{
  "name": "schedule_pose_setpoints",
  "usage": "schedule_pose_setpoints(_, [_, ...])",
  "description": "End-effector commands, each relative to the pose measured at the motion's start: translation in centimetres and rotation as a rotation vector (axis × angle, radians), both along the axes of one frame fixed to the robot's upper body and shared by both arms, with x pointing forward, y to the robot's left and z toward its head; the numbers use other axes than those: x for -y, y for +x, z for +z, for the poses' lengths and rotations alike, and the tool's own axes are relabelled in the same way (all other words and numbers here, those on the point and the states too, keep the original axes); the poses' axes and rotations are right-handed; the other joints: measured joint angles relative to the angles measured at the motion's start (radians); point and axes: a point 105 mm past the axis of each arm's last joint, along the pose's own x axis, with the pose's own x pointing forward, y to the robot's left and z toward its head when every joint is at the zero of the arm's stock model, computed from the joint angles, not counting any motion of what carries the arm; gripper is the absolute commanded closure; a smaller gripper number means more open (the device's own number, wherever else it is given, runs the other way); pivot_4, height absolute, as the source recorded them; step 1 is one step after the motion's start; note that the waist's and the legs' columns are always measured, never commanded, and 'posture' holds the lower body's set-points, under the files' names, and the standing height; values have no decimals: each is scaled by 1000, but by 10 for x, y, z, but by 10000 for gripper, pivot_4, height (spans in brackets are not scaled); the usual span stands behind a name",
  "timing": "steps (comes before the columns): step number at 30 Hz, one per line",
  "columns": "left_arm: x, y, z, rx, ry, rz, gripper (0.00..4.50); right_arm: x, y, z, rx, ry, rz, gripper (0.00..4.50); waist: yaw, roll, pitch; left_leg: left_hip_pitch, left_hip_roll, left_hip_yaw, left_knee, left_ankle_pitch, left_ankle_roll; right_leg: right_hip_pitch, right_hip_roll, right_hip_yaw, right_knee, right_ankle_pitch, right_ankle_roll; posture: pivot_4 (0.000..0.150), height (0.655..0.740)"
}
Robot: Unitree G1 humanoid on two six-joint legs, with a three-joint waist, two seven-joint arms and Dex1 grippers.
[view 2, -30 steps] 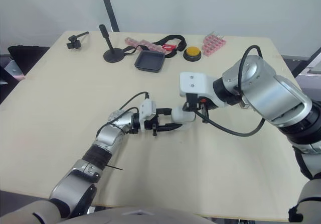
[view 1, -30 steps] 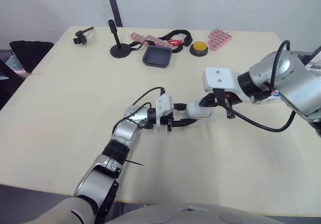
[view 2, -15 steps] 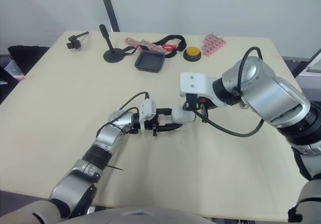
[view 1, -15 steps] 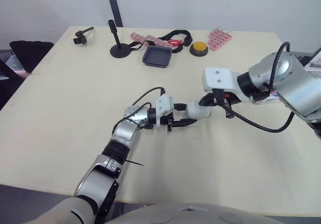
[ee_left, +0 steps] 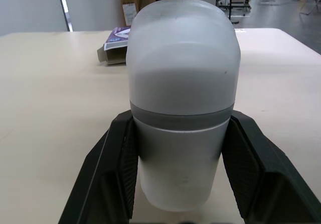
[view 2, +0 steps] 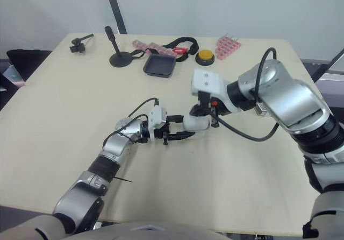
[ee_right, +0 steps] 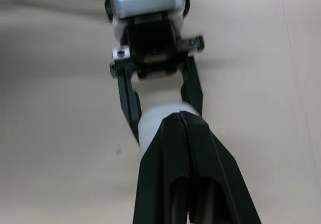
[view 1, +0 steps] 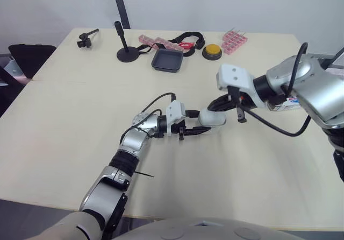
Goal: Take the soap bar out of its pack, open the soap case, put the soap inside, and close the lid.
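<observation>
The left gripper point(view 1: 200, 122) is clenched on the soap case point(ee_left: 183, 73), one black finger point(ee_left: 113, 174) pressed against each side of its white lower half. The case is held upright over the middle of the counter point(view 1: 64, 121), with its frosted lid on and a grey band showing where lid meets base. The rounded lid end points up. The right gripper point(ee_right: 181, 118) meets the case from above with its two fingers drawn tight together, only a thin seam between them. Their tips lie at the lid end, though whether they press on it cannot be told. The soap pack point(ee_left: 118, 45), a small purple-and-white box with one flap open, lies on the counter beyond the case, on the robot's right and partly behind the right arm. Along the far edge of the counter, well apart from both grippers, are a black tray point(view 1: 167, 61), a yellow button point(view 1: 213, 50), two pink racks point(view 1: 235, 41), a black stand point(view 1: 128, 51), a coiled black strap point(view 1: 188, 37) and a small black clamp point(view 1: 83, 39).
</observation>
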Motion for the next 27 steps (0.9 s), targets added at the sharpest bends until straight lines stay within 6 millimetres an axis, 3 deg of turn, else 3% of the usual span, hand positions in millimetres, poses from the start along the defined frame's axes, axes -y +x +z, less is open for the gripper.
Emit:
schedule_pose_setpoints(1, [-5,0,17,52,-61,8,26318,13,-11,34,72,123,-7,38638,5,0,0,0,0,0,0,0,0,0,0,0,0,0,0,1500,7400])
schedule_pose_setpoints(2, [-6,0,17,52,-61,9,26318,16,-14,37,74,143,-8,37461,9,0,0,0,0,0,0,0,0,0,0,0,-1,0,0,1500,7400])
schedule_pose_setpoints(7, [-13,3,18,45,-62,18,26318,36,-30,37,117,304,-12,20025,21,-1,0,-1,0,0,0,0,0,0,0,0,-2,0,0,1500,7400])
schedule_pose_setpoints(10, [-17,3,20,37,-64,15,26318,52,-39,16,7,408,-66,10174,23,-1,0,-1,0,0,0,0,0,0,-1,-1,-2,0,0,1500,7400])
schedule_pose_setpoints(13, [-22,3,23,34,-59,7,26318,57,-48,-3,-62,492,-87,302,19,0,0,-1,0,0,0,0,1,0,-2,-1,-3,-3,-4,1500,7400])
schedule_pose_setpoints(15, [-27,3,26,19,-64,1,26318,56,-56,-19,-109,512,-69,302,16,0,0,-1,0,0,-1,0,1,-1,-1,-1,-3,-3,-4,1500,7400])
schedule_pose_setpoints(17, [-32,4,30,-3,-66,-1,26318,64,-51,-46,-127,465,-119,302,12,0,0,-1,1,0,-1,-1,3,-1,-2,-1,-2,-3,-5,1500,7400])
schedule_pose_setpoints(19, [-36,2,32,-8,-64,-7,26318,69,-45,-61,-115,438,-156,302,8,0,0,-1,2,0,-1,-3,5,-1,-2,-1,-2,-3,-5,1500,7400])
schedule_pose_setpoints(27, [-58,-12,44,-99,-44,-17,26318,76,-29,-67,-31,486,-226,302,-16,0,0,-2,0,0,-1,-3,6,-1,-2,-2,-3,-3,-5,1500,7400])
